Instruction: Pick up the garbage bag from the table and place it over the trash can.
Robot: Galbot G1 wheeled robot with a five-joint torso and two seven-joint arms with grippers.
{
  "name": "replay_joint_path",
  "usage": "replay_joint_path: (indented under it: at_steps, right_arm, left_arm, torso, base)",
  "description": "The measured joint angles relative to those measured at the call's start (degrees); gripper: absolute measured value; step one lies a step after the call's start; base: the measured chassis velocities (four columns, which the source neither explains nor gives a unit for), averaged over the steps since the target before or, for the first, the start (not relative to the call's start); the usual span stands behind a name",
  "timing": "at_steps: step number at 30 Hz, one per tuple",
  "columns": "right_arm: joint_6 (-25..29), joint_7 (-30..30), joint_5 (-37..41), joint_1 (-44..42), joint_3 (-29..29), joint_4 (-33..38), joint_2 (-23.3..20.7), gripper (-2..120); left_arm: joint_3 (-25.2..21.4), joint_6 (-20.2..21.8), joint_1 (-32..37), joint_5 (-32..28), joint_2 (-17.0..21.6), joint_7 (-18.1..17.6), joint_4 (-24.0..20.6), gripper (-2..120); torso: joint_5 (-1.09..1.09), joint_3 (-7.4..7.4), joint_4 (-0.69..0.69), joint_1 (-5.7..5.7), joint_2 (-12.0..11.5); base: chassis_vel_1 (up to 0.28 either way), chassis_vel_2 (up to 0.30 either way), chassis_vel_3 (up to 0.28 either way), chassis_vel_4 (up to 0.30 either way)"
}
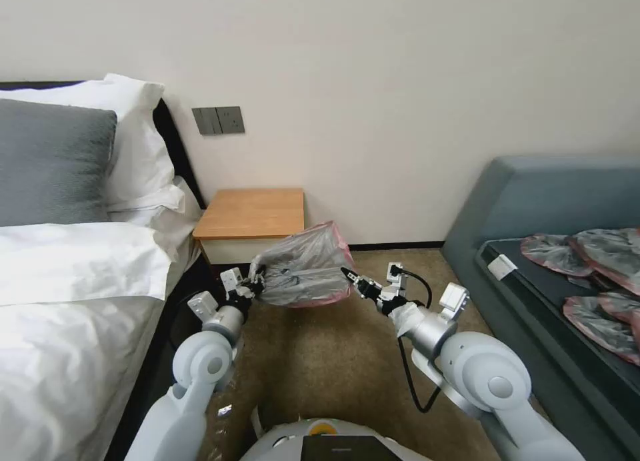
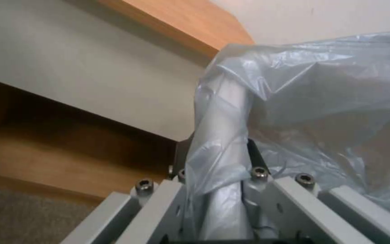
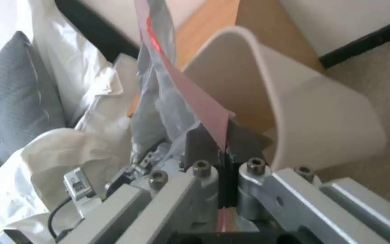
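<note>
Garbage bag [image 1: 305,264] hangs stretched between both grippers, in front of the table [image 1: 252,212]. Left gripper [image 1: 255,280] is clamped on the bag's one side, film bunched between its fingers. Right gripper [image 1: 348,274] is pinched tight on the pinkish-red rim at the other side. Trash can [image 3: 294,112] sits just past the right gripper, cream plastic with a rolled rim, bag edge right at its mouth. Can't tell what's inside it. Bag's thin, wrinkly, shiny grey.
</note>
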Motion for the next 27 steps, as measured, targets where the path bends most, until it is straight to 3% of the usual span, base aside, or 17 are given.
replay_joint_path:
  at_steps: [15,27]
  right_arm:
    - [0.4,-1.6,-2.6,-2.9,1.2,0.1,1.7,3]
    - [0.8,-5.4,-8.9,-6.5,1.3,0.1,2.5,47]
  left_arm:
    - [-1.2,-0.1,0.2,-1.4,0.1,0.2,-0.5,4]
    - [-1.5,-0.1,0.3,-1.4,0.2,0.3,-0.1,4]
  torso:
    - [0.0,0.0,0.0,0.0,0.0]
    - [0.0,0.0,-0.01,0.0,0.0]
  base:
    - [0.0,0.0,0.0,0.0]
    - [0.0,0.0,0.0,0.0]
